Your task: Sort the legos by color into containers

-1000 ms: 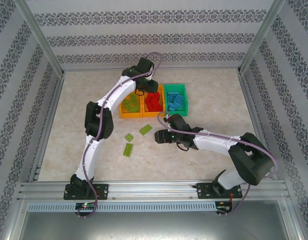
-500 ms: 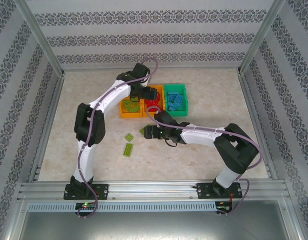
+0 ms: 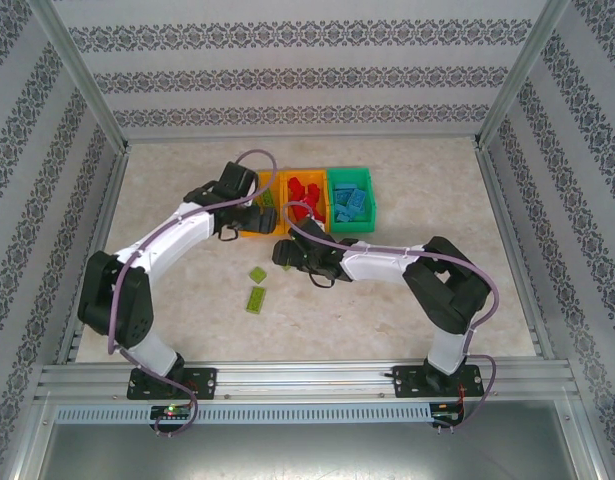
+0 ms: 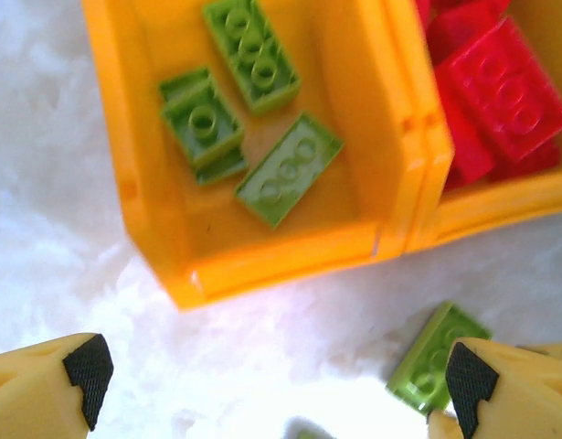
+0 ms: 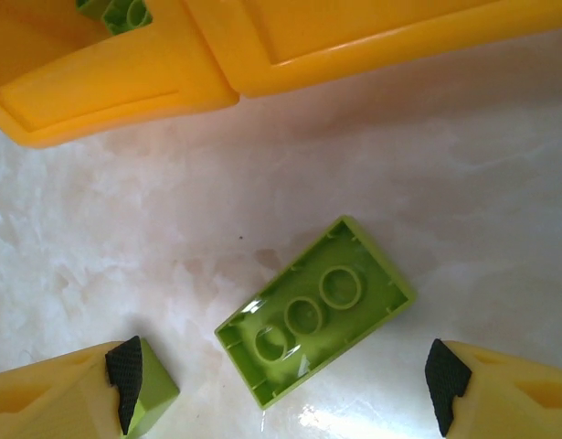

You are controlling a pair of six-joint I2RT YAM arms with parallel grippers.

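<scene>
Three joined containers stand mid-table: a left orange bin (image 3: 270, 203) with lime green legos (image 4: 287, 169), a middle orange bin (image 3: 308, 199) with red legos (image 4: 500, 78), and a green bin (image 3: 350, 198) with blue legos (image 3: 351, 203). My right gripper (image 5: 282, 380) is open and hovers low over an upside-down lime green brick (image 5: 314, 311) lying on the table between its fingers (image 5: 125, 370). My left gripper (image 4: 276, 389) is open and empty at the near edge of the left orange bin (image 4: 262, 261). The same loose green brick (image 4: 436, 357) lies by its right finger (image 4: 468, 384).
Two more lime green bricks (image 3: 258, 274) (image 3: 255, 298) lie on the marble table left of my right gripper (image 3: 283, 252); a corner of one (image 5: 153, 393) shows just beyond its left finger. Metal frame rails (image 3: 97, 240) border the table.
My left gripper pulled back from above the bins to the near left corner of the left orange bin. My right gripper slid left and now straddles the loose green brick.
</scene>
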